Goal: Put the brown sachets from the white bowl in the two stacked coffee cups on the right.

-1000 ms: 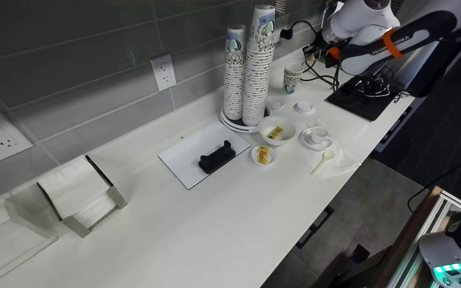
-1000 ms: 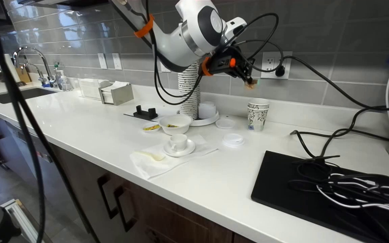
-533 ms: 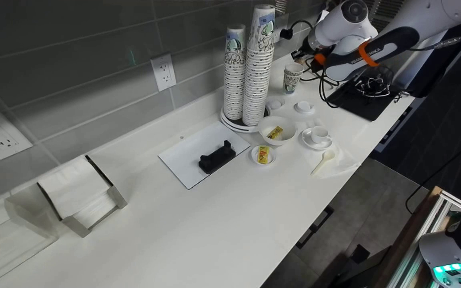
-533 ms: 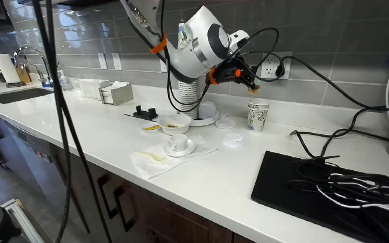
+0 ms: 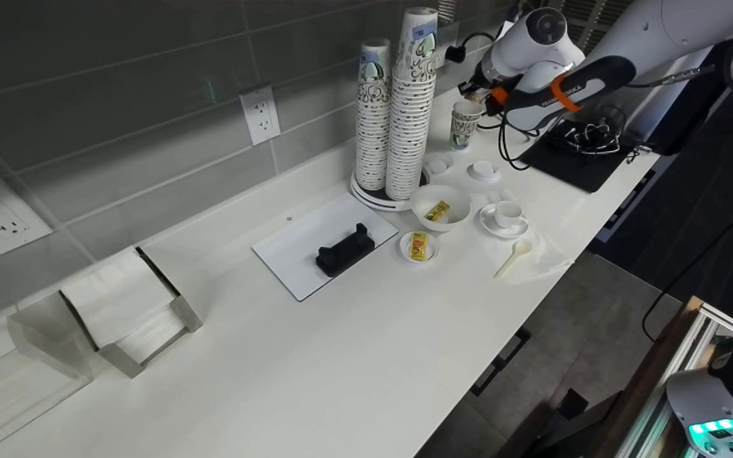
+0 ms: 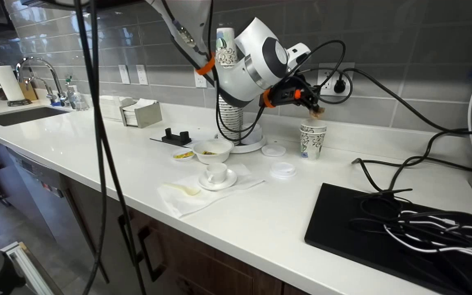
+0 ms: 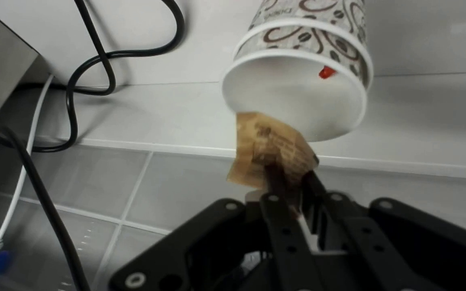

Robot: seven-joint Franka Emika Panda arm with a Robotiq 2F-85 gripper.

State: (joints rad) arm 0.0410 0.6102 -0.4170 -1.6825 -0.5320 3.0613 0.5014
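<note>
Claw (image 7: 293, 181): pinching 1 brown sachet (image 7: 271, 141).
Sachet paper: tan-brown, bent and creased, dark print across its face.
Sachet place: just above the mouth of the 2 stacked cups (image 6: 312, 141); whether it touches the rim, cannot tell.
Cups: swirl-patterned, upright on the counter (image 6: 273, 217), red scrap (image 7: 327, 72) inside.
White bowl (image 5: 460, 205): on the counter too, yellow packet (image 5: 438, 210) inside.

"FRANKA EMIKA" stands on the arm (image 5: 607, 69), "FRANKA" on the robot base (image 5: 719, 401).
</note>
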